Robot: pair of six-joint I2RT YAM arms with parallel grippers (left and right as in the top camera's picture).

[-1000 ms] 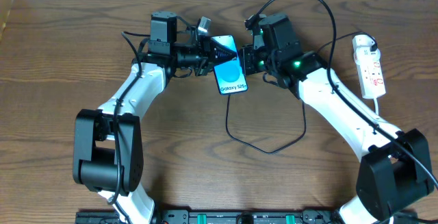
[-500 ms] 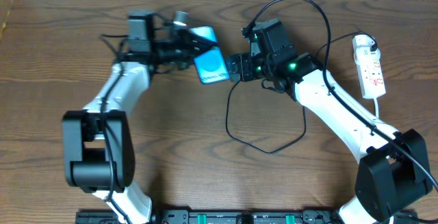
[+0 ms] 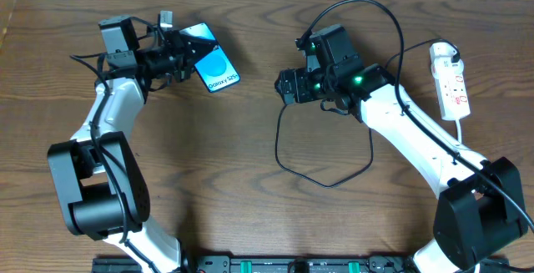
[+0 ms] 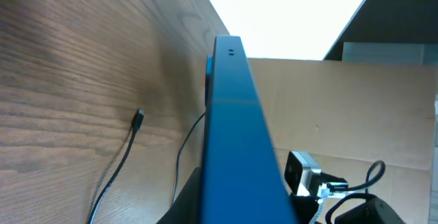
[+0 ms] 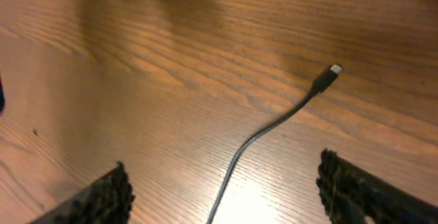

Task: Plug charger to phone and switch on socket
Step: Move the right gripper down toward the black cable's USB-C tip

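Wooden table (image 3: pixel 209 206), left tool (image 3: pixel 185 56) pinching phone (image 3: pixel 215 71), right tool (image 3: pixel 285 85) spread wide above loose charger (image 5: pixel 274 125)

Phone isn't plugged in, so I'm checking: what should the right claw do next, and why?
Probably lower the right claw onto the charger tip and close: it hangs open and empty, and the tip lies loose on the table just ahead.

Table (image 3: pixel 250 223) wood-grain, slight sheen; phone (image 3: pixel 215 71) screen glossy; charger (image 5: pixel 321 81) cable matt blk.

phone (image 4: pixel 236 135) edge-on (blue) | charger (image 4: pixel 127 147) tip on table (image 4: pixel 55 80)
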